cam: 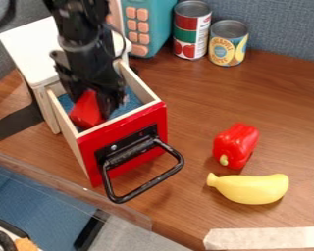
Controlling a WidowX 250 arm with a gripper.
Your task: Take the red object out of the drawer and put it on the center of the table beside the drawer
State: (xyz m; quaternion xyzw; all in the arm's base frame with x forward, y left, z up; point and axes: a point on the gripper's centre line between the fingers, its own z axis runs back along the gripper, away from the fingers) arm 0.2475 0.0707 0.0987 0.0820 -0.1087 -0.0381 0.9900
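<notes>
The black gripper (91, 95) hangs down into the pulled-out drawer (123, 142), which has a red front and a black handle. Right at the gripper, inside the drawer, is the red object (86, 112), a block-like shape tilted toward the left wall. Its upper part is partly hidden by the gripper. Whether the gripper holds it cannot be made out. The brown table (186, 108) extends to the right of the drawer.
A red toy pepper (235, 145) and a yellow toy banana (250, 188) lie right of the drawer. Two cans (192, 30) (227, 43) and a teal toy with orange buttons (145, 24) stand at the back. The white cabinet top (30, 49) is behind the drawer.
</notes>
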